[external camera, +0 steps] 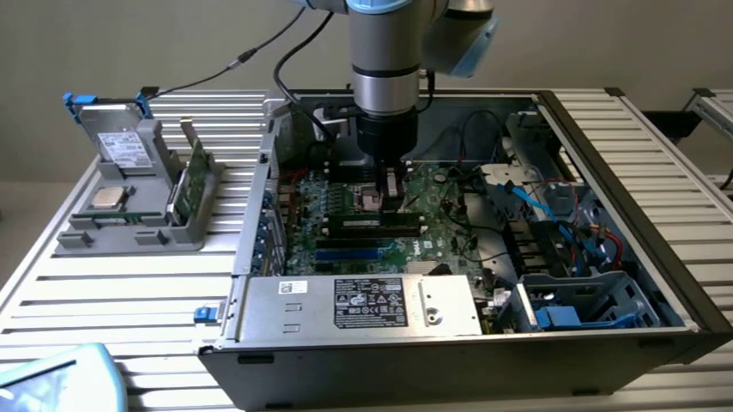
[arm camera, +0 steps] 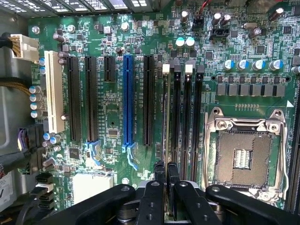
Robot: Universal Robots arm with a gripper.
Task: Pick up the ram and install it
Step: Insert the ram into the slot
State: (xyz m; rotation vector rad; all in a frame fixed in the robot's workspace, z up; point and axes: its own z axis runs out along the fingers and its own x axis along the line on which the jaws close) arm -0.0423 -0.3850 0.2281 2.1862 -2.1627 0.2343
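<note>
The ram (arm camera: 167, 117) shows edge-on as a thin strip. It stands along the memory slot closest to the blue expansion slot (arm camera: 128, 101), in line with that slot's white latch (arm camera: 165, 69). My gripper (arm camera: 166, 169) is shut on the ram's near end, one black fingertip (arm camera: 159, 171) on each side. Whether the ram is fully seated I cannot tell. In the exterior view my gripper (external camera: 392, 196) reaches straight down into the open computer case (external camera: 263, 215), onto the motherboard (external camera: 435, 206) at the black memory slots (external camera: 369, 225).
The open processor socket (arm camera: 241, 154) lies beside the other memory slots (arm camera: 187, 122). A silver power supply (external camera: 360, 305) fills the case front, and blue cables (external camera: 550, 206) and drive bays lie at the exterior view's right. A grey holder (external camera: 126, 227) outside the case carries a green board (external camera: 192, 176) and a silver chip (external camera: 109, 197).
</note>
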